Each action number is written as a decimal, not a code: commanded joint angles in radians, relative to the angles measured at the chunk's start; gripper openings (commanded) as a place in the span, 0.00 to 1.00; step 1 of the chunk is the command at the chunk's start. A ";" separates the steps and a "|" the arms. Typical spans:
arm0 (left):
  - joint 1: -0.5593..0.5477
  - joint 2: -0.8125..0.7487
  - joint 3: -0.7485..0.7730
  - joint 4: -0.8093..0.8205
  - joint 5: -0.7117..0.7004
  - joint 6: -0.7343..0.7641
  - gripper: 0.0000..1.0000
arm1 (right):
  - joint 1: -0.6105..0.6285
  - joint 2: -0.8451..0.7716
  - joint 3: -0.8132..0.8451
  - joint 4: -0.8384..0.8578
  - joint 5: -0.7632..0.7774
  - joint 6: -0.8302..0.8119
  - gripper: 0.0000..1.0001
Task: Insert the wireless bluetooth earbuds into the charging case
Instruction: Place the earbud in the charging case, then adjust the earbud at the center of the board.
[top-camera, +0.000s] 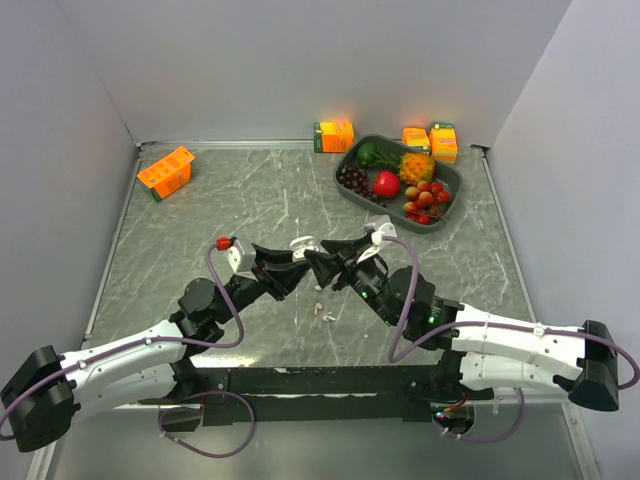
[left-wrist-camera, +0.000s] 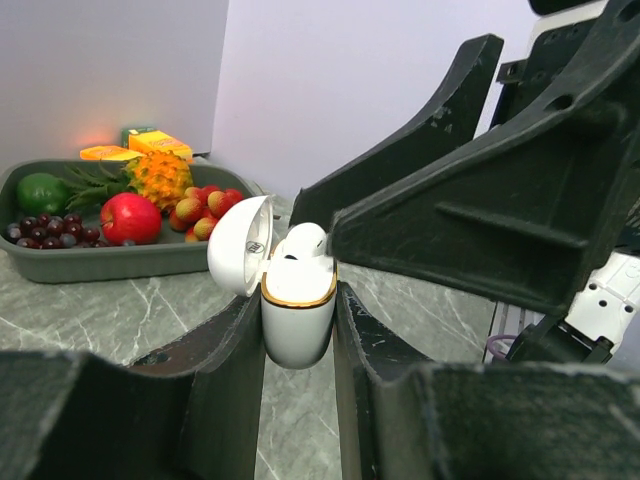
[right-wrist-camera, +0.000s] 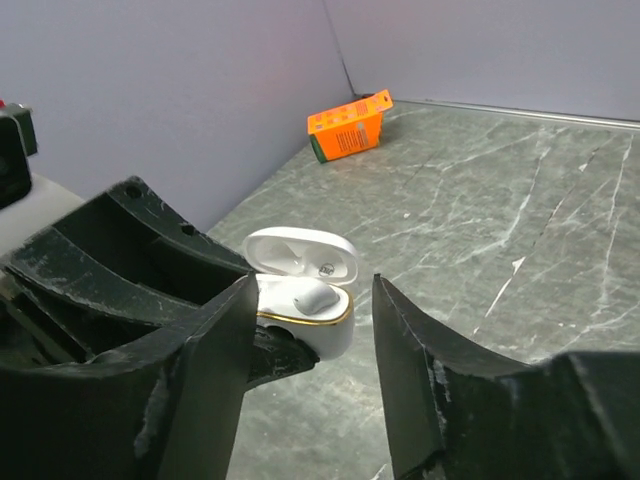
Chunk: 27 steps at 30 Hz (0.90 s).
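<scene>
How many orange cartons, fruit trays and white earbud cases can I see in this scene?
Orange cartons: 4
Fruit tray: 1
White charging case: 1
Total: 6

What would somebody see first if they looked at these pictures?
Probably the middle of the table, where the left gripper pinches an open white charging case with an earbud poking out. The right gripper gapes open right in front of it. After that, the tray of colourful fruit at the back right.
</scene>
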 joint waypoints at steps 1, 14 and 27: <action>0.001 -0.017 0.031 0.069 -0.003 -0.003 0.01 | 0.009 -0.048 0.075 -0.020 0.030 0.019 0.63; 0.000 -0.130 -0.004 -0.041 -0.054 0.079 0.01 | 0.007 -0.205 0.189 -0.513 0.179 -0.039 0.70; 0.000 -0.452 -0.055 -0.336 -0.192 0.125 0.01 | -0.003 0.105 0.124 -0.936 -0.329 0.160 0.71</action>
